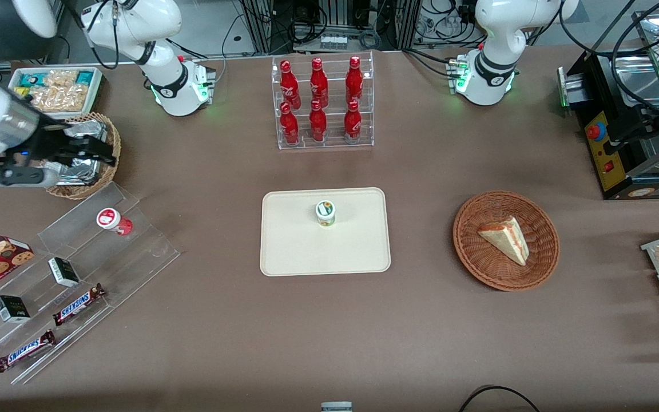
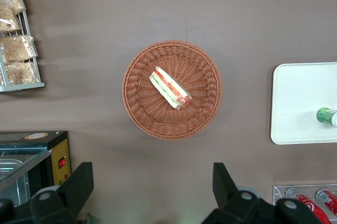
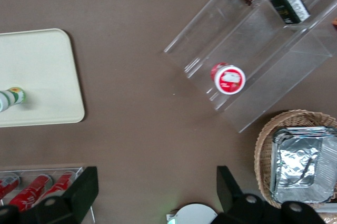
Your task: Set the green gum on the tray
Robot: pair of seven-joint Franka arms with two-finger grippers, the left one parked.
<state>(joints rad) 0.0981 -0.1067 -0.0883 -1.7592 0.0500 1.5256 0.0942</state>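
The green gum (image 1: 325,213) stands upright on the cream-white tray (image 1: 295,252), near the middle of the tray's half farther from the front camera. The right wrist view also catches the green gum (image 3: 10,99) and the tray (image 3: 37,66). My gripper (image 1: 103,150) hangs high toward the working arm's end of the table, over the wicker basket with a foil tray (image 1: 86,189). The gripper (image 3: 156,182) is open and holds nothing, well away from the gum.
A red gum bottle (image 1: 113,220) sits on a stepped clear stand (image 1: 78,269) with chocolate bars and small boxes. A rack of red soda bottles (image 1: 324,103) stands farther from the camera than the tray. A wicker basket (image 1: 472,257) holds a sandwich toward the parked arm's end.
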